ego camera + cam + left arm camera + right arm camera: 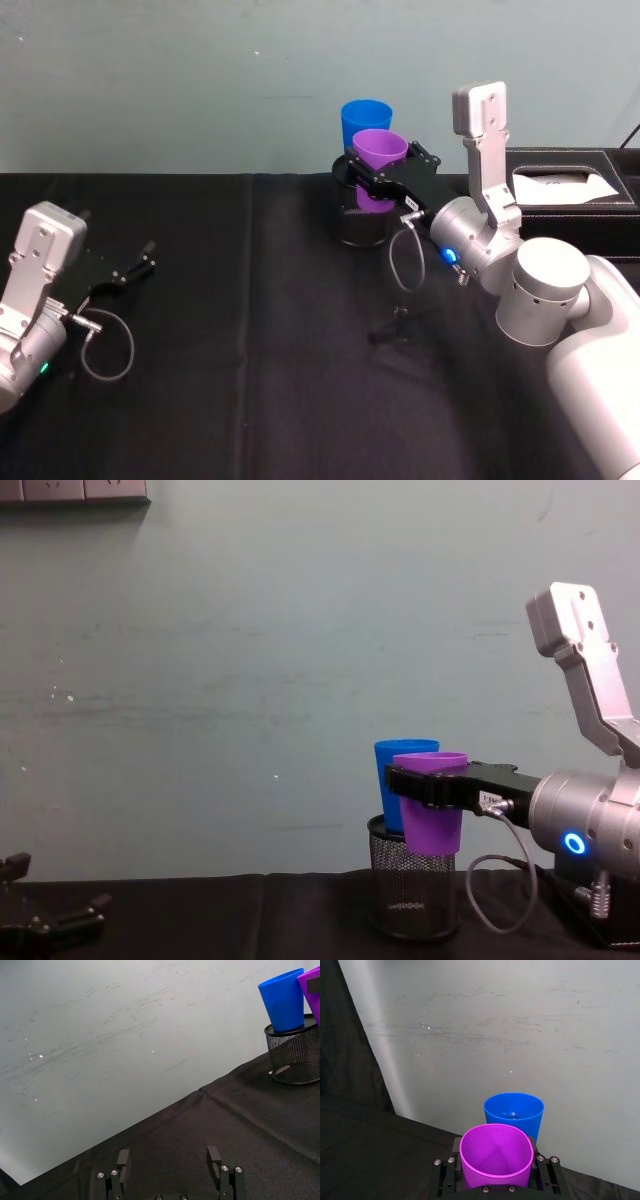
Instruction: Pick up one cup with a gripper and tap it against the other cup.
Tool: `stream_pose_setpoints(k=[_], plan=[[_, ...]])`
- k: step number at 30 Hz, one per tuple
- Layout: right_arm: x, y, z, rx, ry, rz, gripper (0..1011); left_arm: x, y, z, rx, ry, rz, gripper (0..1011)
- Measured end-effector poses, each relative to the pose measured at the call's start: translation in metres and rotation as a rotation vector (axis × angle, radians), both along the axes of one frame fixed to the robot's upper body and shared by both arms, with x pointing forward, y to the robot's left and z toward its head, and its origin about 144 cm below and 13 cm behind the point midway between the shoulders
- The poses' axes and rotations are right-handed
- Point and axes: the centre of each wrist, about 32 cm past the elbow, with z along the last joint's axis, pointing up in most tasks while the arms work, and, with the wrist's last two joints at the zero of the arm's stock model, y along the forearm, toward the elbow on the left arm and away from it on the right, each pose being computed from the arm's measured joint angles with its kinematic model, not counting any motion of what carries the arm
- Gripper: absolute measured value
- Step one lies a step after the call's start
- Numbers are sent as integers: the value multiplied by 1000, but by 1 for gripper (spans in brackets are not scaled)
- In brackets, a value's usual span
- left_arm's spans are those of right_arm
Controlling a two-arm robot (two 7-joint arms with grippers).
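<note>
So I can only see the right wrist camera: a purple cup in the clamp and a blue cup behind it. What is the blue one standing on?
Observer: The blue cup, just behind the purple cup that the right gripper holds up, sits in the top of a black wire-mesh pen holder. That raises it above the table.
Visitor: And is there a second arm somewhere?
Observer: Yes. The left gripper is low over the table's left side, far from both cups, with its fingers open and nothing in them.
</note>
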Motion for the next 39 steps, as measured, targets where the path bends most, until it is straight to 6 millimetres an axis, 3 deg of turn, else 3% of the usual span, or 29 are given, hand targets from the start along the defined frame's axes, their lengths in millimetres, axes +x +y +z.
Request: stream_pose_setpoints(k=[39], plan=[[0,0,0,0,0,0,726,0,0,0,0,0,0,1000]])
